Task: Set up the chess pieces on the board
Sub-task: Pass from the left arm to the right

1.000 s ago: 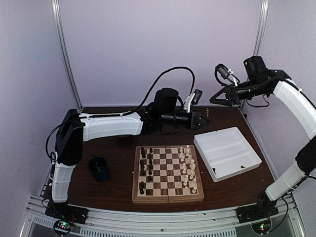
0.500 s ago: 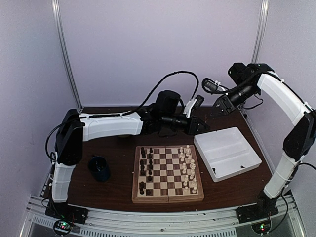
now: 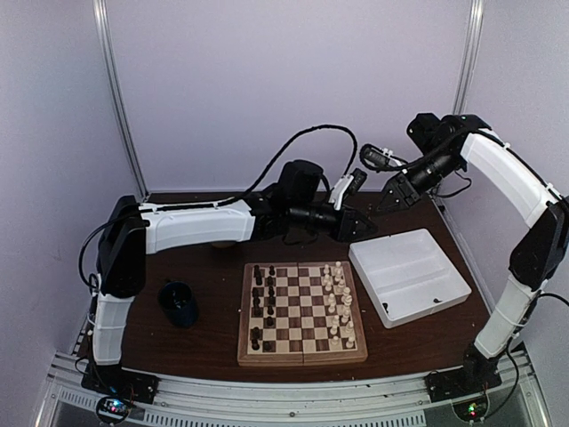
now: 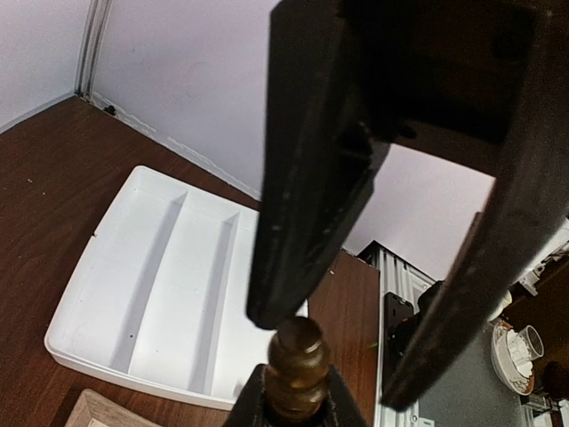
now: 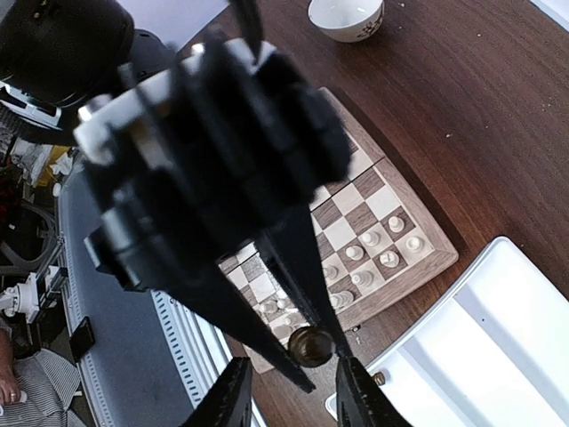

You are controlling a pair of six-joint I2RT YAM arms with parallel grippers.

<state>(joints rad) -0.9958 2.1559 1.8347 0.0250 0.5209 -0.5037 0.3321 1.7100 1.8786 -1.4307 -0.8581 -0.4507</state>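
My left gripper [image 3: 364, 222] is shut on a dark brown chess piece [image 4: 298, 356] and holds it in the air beyond the board's far right corner, next to the tray. Its own fingertips [image 4: 253, 405] clamp the piece just below its head. My right gripper [image 3: 384, 203] is open, its jaws either side of the piece's round head [image 5: 311, 345]. One of its fingertips [image 4: 280, 302] is almost on the head. The board [image 3: 302, 358] has dark chess pieces [image 3: 262, 302] on its left side and cream ones [image 3: 338, 302] on its right.
A white three-compartment tray [image 3: 400, 267] lies right of the board and below the grippers; it also shows in the left wrist view [image 4: 151, 276]. A dark cup [image 3: 180, 302] stands left of the board. A white bowl [image 5: 345, 16] sits on the table.
My right arm has swung down and left, bringing its open gripper up to the left gripper's tip. The left gripper has dipped slightly with the dark piece still in it.
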